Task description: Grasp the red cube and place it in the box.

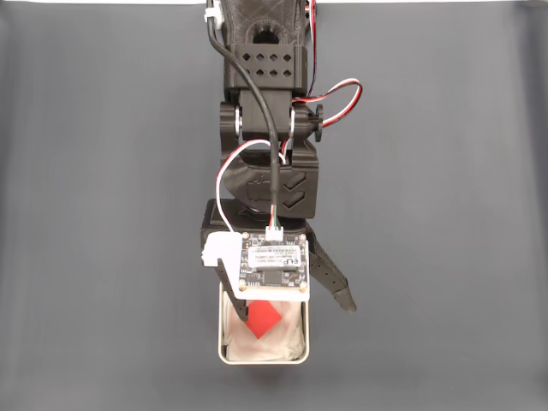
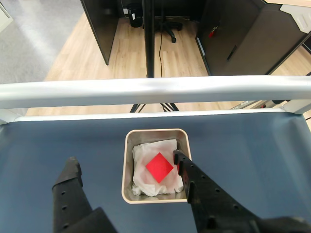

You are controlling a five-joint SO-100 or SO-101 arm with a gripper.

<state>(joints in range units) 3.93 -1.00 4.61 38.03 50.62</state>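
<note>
- The dark blue-grey table (image 2: 48, 141) carries everything; in the wrist view a pale rail (image 2: 155, 90) runs across its far edge.
- The black arm (image 1: 270, 103) reaches down the fixed view, with a circuit board (image 1: 272, 264) on its wrist.
- The gripper (image 2: 125, 165) hangs with its jaws spread wide and grasps nothing; one finger (image 2: 194, 187) overlaps the box's right edge in the wrist view, the other stands left of the box.
- The box (image 2: 127, 160) sits under the wrist, lined with crumpled white cloth (image 2: 146, 150).
- The red cube (image 2: 159, 167) rests on that lining inside the box, turned corner-on.
</note>
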